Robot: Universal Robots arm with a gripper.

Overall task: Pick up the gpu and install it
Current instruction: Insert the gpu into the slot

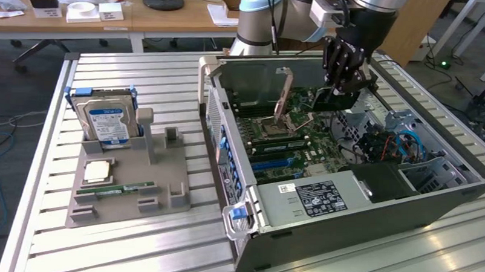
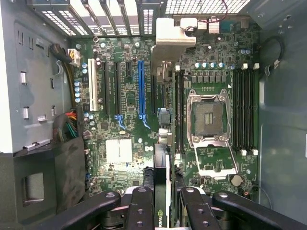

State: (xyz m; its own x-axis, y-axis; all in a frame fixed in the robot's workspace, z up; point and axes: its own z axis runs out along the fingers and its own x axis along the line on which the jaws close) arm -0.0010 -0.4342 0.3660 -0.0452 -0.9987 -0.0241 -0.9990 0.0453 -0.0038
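My gripper (image 1: 343,86) hangs inside the open computer case (image 1: 344,230), shut on the gpu (image 1: 332,101), a dark flat card held on edge above the motherboard (image 1: 284,146). In the wrist view the gpu (image 2: 161,165) shows edge-on between my two black fingers (image 2: 140,211), with its silver bracket (image 2: 175,38) at the far end near the case's rear slot openings. The card hovers over the strip between the blue expansion slot (image 2: 141,88) and the empty CPU socket (image 2: 208,117). I cannot tell whether its lower edge touches a slot.
The case lies on its side on a ribbed aluminium table (image 1: 141,253). At the exterior view's left a grey fixture (image 1: 170,173) carries a hard drive (image 1: 106,119), a CPU (image 1: 96,172) and a RAM stick (image 1: 115,189). Cables (image 1: 404,144) and a power supply (image 1: 321,196) crowd the case's near end.
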